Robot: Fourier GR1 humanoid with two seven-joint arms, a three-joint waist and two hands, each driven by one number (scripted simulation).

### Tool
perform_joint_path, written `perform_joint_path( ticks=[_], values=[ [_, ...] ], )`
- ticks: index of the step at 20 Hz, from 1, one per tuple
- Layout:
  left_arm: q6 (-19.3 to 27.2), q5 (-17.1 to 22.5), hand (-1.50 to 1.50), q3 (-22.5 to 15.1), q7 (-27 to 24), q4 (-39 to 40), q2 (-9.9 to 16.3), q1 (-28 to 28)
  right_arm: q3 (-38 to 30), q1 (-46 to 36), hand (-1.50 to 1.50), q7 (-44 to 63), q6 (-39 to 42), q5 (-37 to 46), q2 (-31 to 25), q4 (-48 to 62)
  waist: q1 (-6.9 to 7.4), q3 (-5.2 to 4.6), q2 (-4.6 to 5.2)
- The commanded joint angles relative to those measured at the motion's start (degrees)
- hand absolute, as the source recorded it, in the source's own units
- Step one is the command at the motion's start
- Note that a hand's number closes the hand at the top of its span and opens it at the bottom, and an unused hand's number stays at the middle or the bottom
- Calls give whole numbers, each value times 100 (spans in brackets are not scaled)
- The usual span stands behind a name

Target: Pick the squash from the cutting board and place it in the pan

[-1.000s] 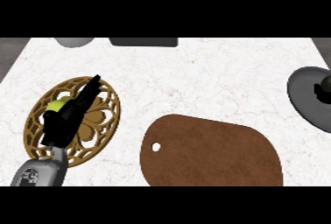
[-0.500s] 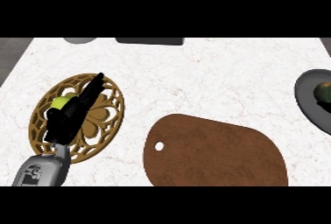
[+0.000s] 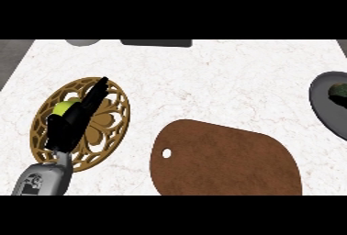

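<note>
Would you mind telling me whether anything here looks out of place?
The brown cutting board lies bare, while a dark green vegetable sits in the grey pan at the right edge. The left hand rests over a yellow-green item on the ornate trivet.

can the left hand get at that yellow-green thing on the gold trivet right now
Probably yes. The left hand already lies over the gold trivet, fingers straight, right beside the yellow-green thing; nothing stands between them.

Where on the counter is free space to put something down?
The brown cutting board is bare. Bare counter lies between the carved trivet and the pan. The trivet is crowded: the left hand and a yellow ball.
</note>
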Motion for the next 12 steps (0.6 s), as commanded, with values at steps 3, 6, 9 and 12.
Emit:
perform_joint_path(
  ticks=[3, 6, 9, 12],
  values=[
    [-108, 161, 0, 232, 140, 10, 164, -94, -808, 84, -150, -585, 1112, -884, -247, 145, -76, -4, -22],
    [76, -20, 0, 10, 203, -218, -38, 24, -949, 523, -150, -823, 1877, -1048, -530, 316, -116, -5, -43],
    [135, -166, 0, -81, -101, -8, -124, 216, -1002, 753, -150, -1116, 2433, -1128, -665, 341, -115, -8, -33],
    [-16, -39, 0, 78, -107, -24, 36, 233, -1042, 1176, -150, -1805, 2697, -1197, -583, 250, -148, -13, -57]
  ],
)
